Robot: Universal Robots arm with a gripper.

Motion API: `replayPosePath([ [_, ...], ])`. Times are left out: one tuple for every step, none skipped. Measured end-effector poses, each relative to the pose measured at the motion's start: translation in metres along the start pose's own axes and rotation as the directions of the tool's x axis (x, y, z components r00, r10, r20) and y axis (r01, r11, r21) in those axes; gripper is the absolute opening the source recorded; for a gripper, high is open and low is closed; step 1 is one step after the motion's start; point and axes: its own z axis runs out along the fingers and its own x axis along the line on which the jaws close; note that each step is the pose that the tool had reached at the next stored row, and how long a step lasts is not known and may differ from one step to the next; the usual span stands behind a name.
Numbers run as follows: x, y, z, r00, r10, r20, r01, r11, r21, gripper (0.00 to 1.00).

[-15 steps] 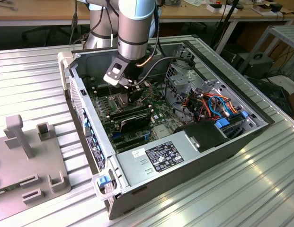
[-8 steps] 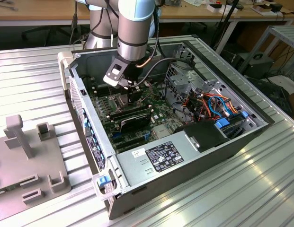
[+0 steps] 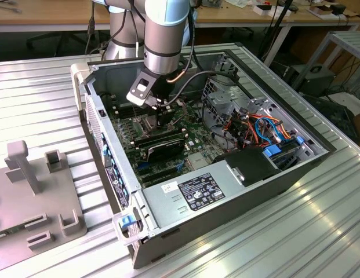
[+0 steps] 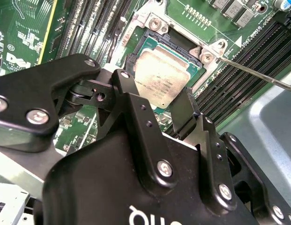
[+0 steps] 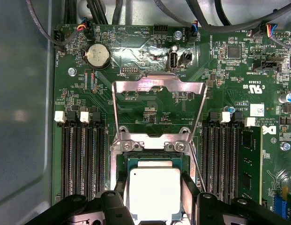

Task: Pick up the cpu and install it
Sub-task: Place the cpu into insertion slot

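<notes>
The cpu, a flat square chip with a dull silver top, lies level in or just over the dark socket on the green motherboard. My gripper hangs straight above it, and its black fingers press against two opposite edges of the chip. The socket's hinged metal plate is swung up and open behind the chip. In the exterior view the gripper reaches down into the open computer case.
Rows of black memory slots flank the socket, with one memory stick seated. A thin socket lever sticks out beside the socket. Cables, a drive cage and the power supply crowd the case. Grey fixtures stand outside it.
</notes>
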Motion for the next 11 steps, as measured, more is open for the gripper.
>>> replayPosePath([
  [0.0000,0.0000,0.0000,1.0000,0.000,0.0000,0.000,1.0000,0.0000,0.55],
  [0.0000,0.0000,0.0000,1.0000,0.000,0.0000,0.000,1.0000,0.0000,0.55],
  [0.0000,0.0000,0.0001,1.0000,0.000,-0.0001,0.000,1.0000,0.0000,0.55],
  [-0.0001,0.0000,0.0003,1.0000,0.000,-0.0003,0.000,1.0000,-0.0002,0.55],
  [-0.0002,0.0000,0.0004,1.0000,0.000,-0.0002,0.000,1.0000,-0.0001,0.55],
  [-0.0003,0.0001,0.0006,1.0000,0.001,-0.0003,-0.001,1.0000,0.0001,0.55],
  [-0.0003,0.0001,0.0008,1.0000,0.001,-0.0007,-0.001,1.0000,0.0000,0.55],
  [-0.0004,0.0002,0.0010,1.0000,0.002,-0.0011,-0.002,1.0000,0.0001,0.55],
  [-0.0004,0.0002,0.0010,1.0000,0.003,-0.0014,-0.003,1.0000,0.0001,0.55],
  [-0.0004,0.0002,0.0012,1.0000,0.003,-0.0016,-0.003,1.0000,0.0001,0.55],
  [-0.0004,0.0003,0.0016,1.0000,0.004,-0.0021,-0.004,1.0000,0.0000,0.55],
])
